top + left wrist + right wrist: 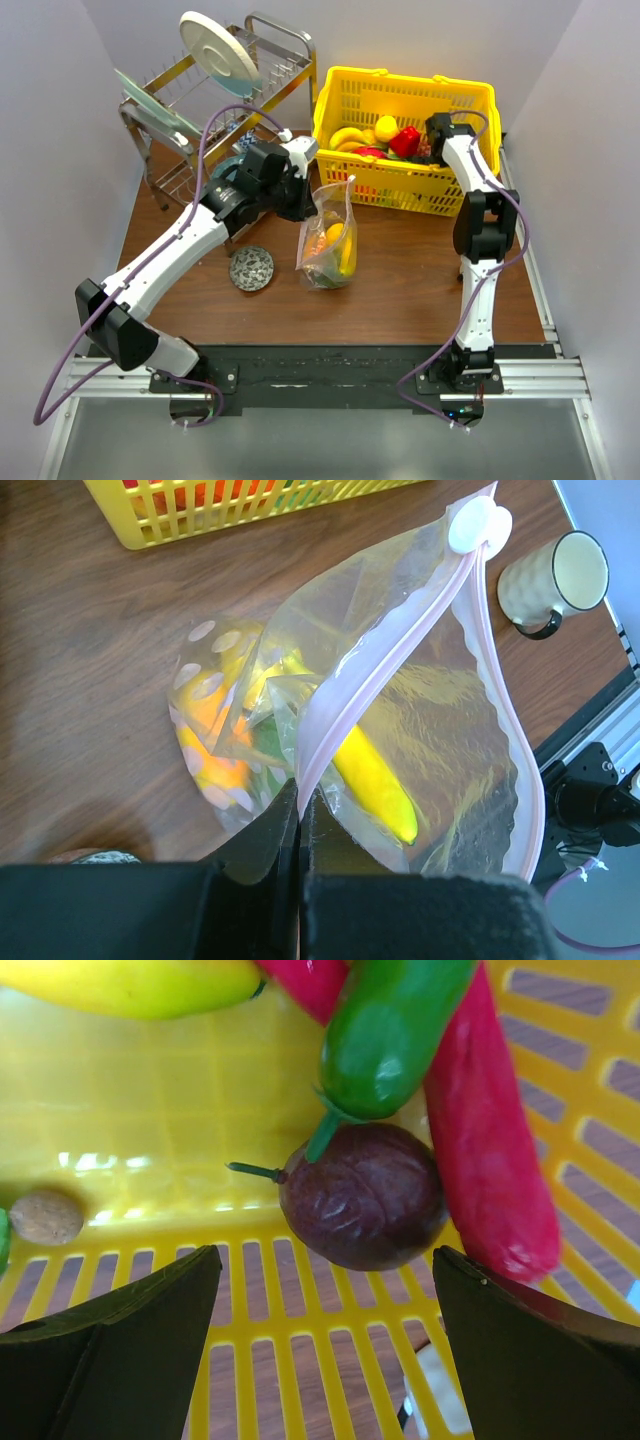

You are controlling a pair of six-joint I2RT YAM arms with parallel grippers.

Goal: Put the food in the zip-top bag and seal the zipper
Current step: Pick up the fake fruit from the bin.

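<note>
Top external view: bare table (400, 290) lies open in front of and right of the bag (328, 240), which stands upright mid-table, near the basket (400, 185) front wall. A round disc (251, 268) lies just left of the bag. At the far left stands a rack (215, 110) with two plates.

Left wrist view alone shows the left gripper (300, 800) clamped tight on the pink zipper (390, 650) at its near end, the white slider (478, 525) at the far end, and a mug (555, 580) by the table edge. The bag's mouth gapes; inside are a banana (375, 780), an orange piece and a green piece.

Right wrist view alone shows the right gripper (325, 1260) inside the basket, jaws wide and holding nothing, straddling a purple fruit (365, 1195). Beyond it lie one green piece (385, 1030), two red (490, 1150), one yellow (130, 985), and one nut (45, 1217) at the left.
</note>
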